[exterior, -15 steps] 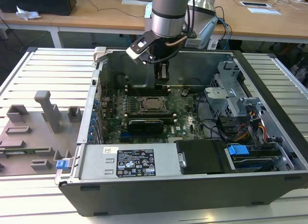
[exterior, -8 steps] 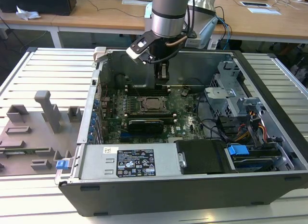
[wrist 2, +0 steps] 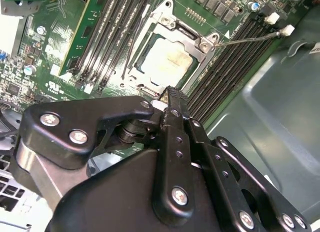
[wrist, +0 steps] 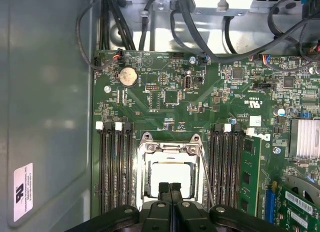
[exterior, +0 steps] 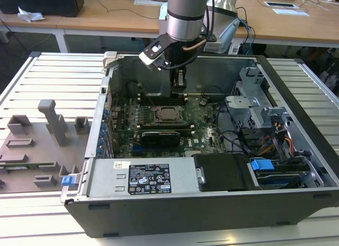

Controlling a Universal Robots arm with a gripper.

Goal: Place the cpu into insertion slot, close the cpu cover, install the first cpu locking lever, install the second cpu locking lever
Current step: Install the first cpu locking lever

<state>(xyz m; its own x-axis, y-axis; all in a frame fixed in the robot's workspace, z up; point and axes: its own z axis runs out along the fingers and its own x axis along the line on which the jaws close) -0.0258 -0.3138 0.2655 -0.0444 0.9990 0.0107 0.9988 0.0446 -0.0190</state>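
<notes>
Closed black gripper nearest the lens in the first wrist view, fingertips pressed together with nothing between them, hanging just over one edge of the cpu. Dull silver chip seated in the insertion slot, cpu cover framing it. Thin metal lever rod just beside the slot. Long black memory slots flanking it on the green motherboard. All inside an open computer case on a slatted worktop.
</notes>
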